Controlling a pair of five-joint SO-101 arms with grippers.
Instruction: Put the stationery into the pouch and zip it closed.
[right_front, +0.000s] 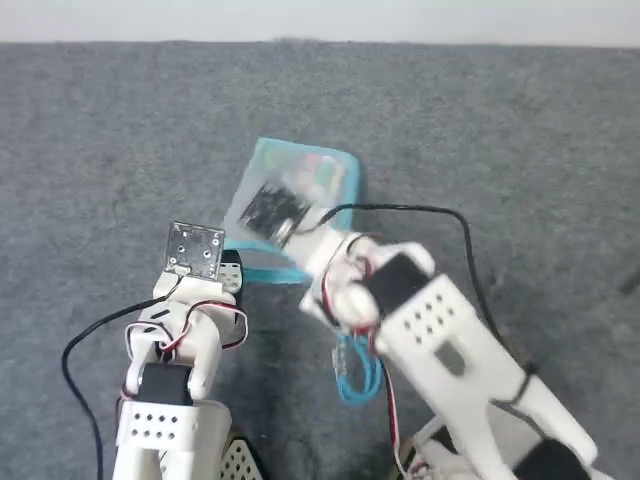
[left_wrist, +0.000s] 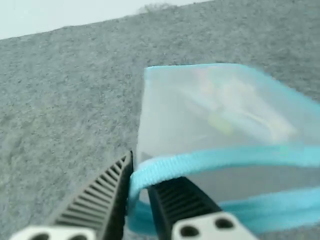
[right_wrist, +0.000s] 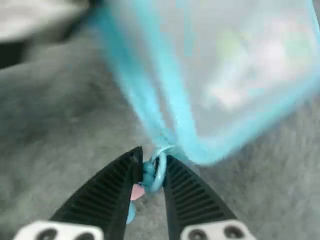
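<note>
Lying mid-tabletop (right_front: 100, 130), translucent pouch (right_front: 300, 190), stationery (left_wrist: 225, 117) inside a blur, left gripper (left_wrist: 139, 172) pinching its blue edge band (left_wrist: 215, 159), right gripper (right_wrist: 152, 156) clamped on the zip ring (right_wrist: 158, 172).

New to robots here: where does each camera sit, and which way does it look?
High view: above the table, looking down on the pouch; left arm and right arm show.
Left wrist view: on the left arm, looking along the left gripper, pinching the pouch's blue edge.
Right wrist view: on the right arm, looking along the right gripper, clamped on the zipper pull.
Shared: all three show the pouch.
</note>
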